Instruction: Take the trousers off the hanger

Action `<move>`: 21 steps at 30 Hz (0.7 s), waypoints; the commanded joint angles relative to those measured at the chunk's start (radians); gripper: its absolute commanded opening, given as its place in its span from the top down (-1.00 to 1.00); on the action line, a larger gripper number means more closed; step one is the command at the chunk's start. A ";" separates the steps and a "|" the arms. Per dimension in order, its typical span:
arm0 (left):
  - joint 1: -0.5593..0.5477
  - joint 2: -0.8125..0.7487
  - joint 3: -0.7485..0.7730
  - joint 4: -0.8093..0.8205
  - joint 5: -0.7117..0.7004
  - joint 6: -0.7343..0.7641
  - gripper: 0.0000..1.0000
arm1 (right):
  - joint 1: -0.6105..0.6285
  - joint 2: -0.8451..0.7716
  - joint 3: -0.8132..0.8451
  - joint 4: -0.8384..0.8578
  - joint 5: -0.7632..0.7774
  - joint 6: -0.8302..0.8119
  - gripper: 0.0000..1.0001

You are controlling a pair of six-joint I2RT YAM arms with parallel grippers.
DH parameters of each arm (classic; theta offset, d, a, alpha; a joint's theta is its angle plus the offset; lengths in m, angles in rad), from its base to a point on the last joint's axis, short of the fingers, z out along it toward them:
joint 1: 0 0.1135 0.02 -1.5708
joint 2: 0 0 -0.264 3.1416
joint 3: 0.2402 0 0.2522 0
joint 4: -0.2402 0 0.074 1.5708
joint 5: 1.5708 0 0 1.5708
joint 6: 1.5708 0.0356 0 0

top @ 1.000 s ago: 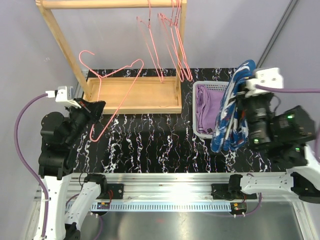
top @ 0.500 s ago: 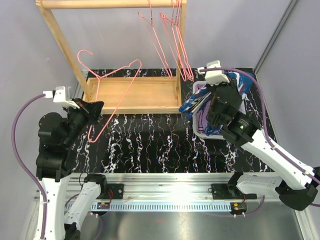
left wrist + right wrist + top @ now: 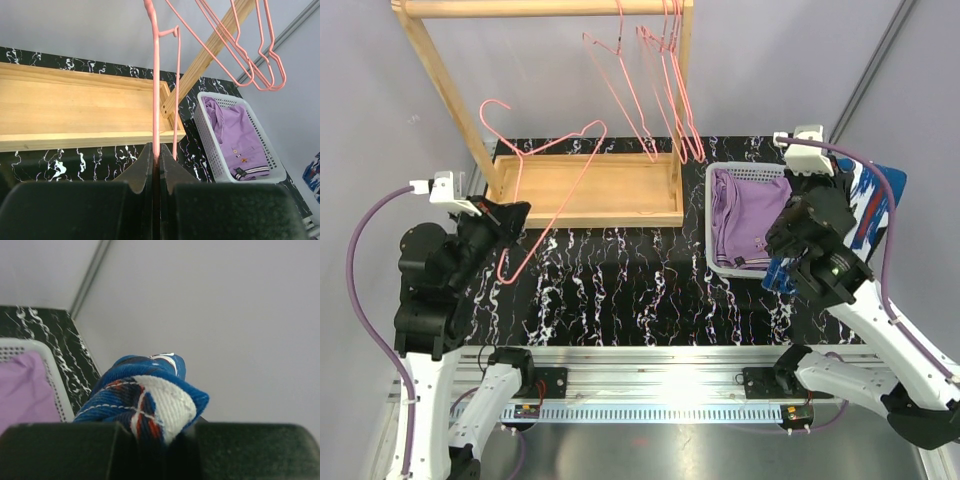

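1. The left gripper (image 3: 156, 151) is pinching the wire of a pink hanger (image 3: 155, 75), its jaws pressed together on it. It is holding the hanger tilted over the left side of the table (image 3: 620, 290), in front of the wooden rack (image 3: 600, 190).
2. The right gripper (image 3: 152, 432) is clamping a fold of the blue trousers (image 3: 145, 390). The cloth is draping around the arm at the table's right edge, just beside the basket (image 3: 712, 230).
3. The lilac garment is lying folded inside the basket.
4. More hangers (image 3: 665, 90) are hanging from the rack's top rail.
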 commanded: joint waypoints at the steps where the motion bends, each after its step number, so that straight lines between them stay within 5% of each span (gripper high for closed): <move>1: -0.001 -0.004 -0.024 0.080 0.046 0.002 1.00 | -0.052 0.050 -0.001 -0.204 -0.036 0.164 1.00; 6: -0.001 -0.015 -0.056 0.089 0.083 -0.001 1.00 | -0.211 0.208 -0.034 -0.462 -0.114 0.523 1.00; 12: -0.001 -0.029 -0.069 0.059 0.069 0.057 1.00 | -0.228 0.331 0.041 -0.609 -0.151 0.839 1.00; 21: -0.001 -0.034 -0.082 0.069 0.080 0.042 1.00 | -0.230 0.120 -0.028 -0.393 -0.162 0.616 1.00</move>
